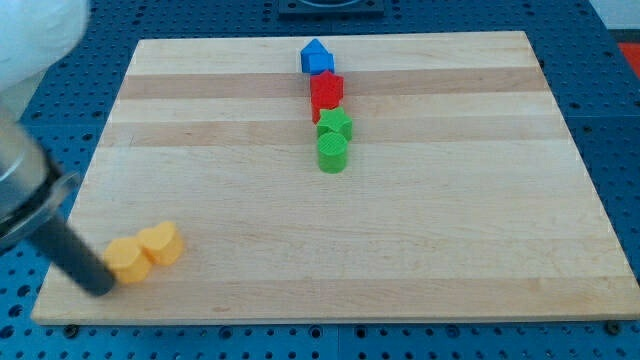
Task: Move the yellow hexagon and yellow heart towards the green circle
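The tip (pixel 103 288) is sitting just at 8 o'clock of the two touching yellow blocks (pixel 146 252), low on the counter's (pixel 420 260) left. The green circle (pixel 332 154) is lying well off toward 2 o'clock, in line beyond them. The rod is carrying no fingers, so none are showing apart or together.

Pale wood desk, matt plastic-looking blocks

The desk (pixel 420 250) is light wood in long planks, grain showing, smooth with a soft sheen. The yellow blocks (pixel 145 251), green circle (pixel 332 153), red block (pixel 327 91) and blue block (pixel 317 57) look like matt plastic. The tip (pixel 103 289) ends a dark, dull rod. Around the desk lies blue perforated board (pixel 610 130).
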`<state>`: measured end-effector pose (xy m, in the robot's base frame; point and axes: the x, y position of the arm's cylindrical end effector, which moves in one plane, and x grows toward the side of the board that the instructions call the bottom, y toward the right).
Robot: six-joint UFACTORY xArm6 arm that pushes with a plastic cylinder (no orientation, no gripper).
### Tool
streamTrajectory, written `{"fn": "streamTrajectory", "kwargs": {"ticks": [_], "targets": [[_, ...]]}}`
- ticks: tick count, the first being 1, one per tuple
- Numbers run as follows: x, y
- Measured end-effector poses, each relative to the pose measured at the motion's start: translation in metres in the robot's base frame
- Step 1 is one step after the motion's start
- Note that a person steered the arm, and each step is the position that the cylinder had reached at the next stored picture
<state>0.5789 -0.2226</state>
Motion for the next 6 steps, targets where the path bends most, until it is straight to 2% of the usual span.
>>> {"fn": "streamTrajectory", "kwargs": {"ticks": [1,2,3,5,6], "targets": [[-0.045,0.043],[-0.063,0.061],[-0.062,0.035],[-0.075,0.025],[-0.090,0.065]]}}
